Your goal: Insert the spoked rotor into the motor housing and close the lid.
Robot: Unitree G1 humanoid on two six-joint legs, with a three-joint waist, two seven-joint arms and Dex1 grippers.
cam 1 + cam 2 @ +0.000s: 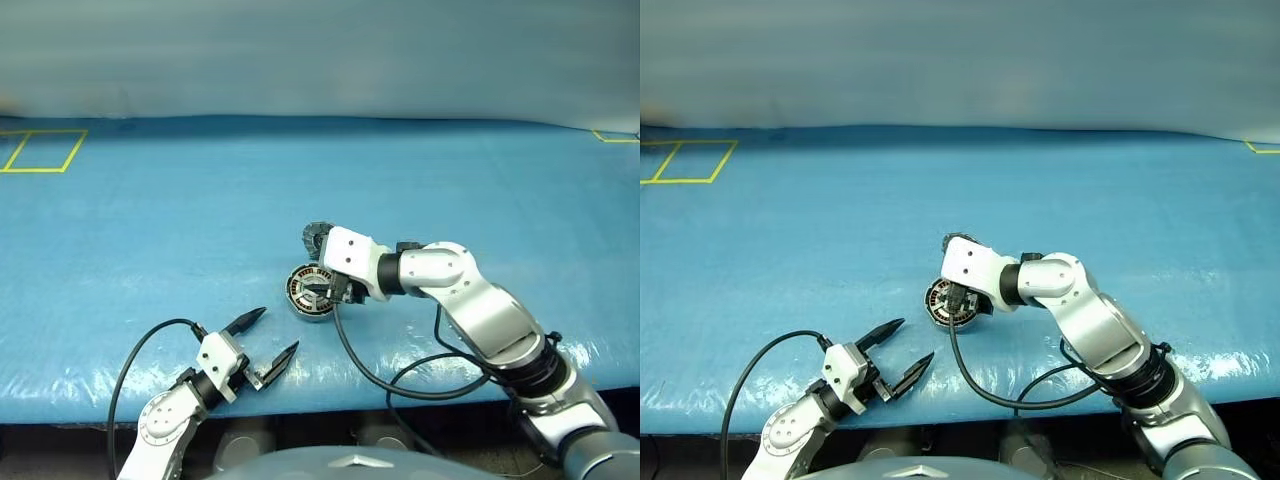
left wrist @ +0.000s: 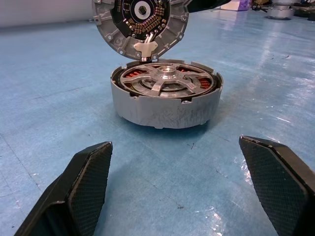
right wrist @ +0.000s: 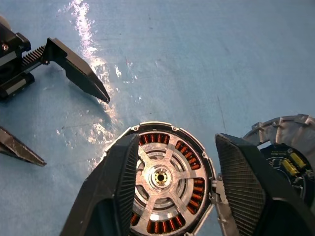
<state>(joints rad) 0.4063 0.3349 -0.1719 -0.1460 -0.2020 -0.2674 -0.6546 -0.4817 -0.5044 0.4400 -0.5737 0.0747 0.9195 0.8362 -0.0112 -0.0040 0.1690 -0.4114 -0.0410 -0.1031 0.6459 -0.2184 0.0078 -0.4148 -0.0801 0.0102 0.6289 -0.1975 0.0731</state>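
Note:
The motor housing (image 2: 165,105), a short grey cup with copper windings, stands on the blue table. The spoked rotor (image 3: 160,177) lies flat inside it, with the windings showing between its spokes. The lid (image 2: 141,22) stands upright on its hinge at the housing's far rim, its dark inner face toward me. My right gripper (image 3: 176,140) hovers just over the housing, open, with its fingers to either side of the rotor and nothing between them. My left gripper (image 1: 278,330) rests open near the table's front edge, pointing at the housing a short way off.
The blue table (image 1: 150,230) stretches wide to the left and behind the housing. Yellow tape marks lie at the far left (image 1: 40,150) and far right (image 1: 615,136). Black cables (image 1: 380,375) hang from both arms near the front edge.

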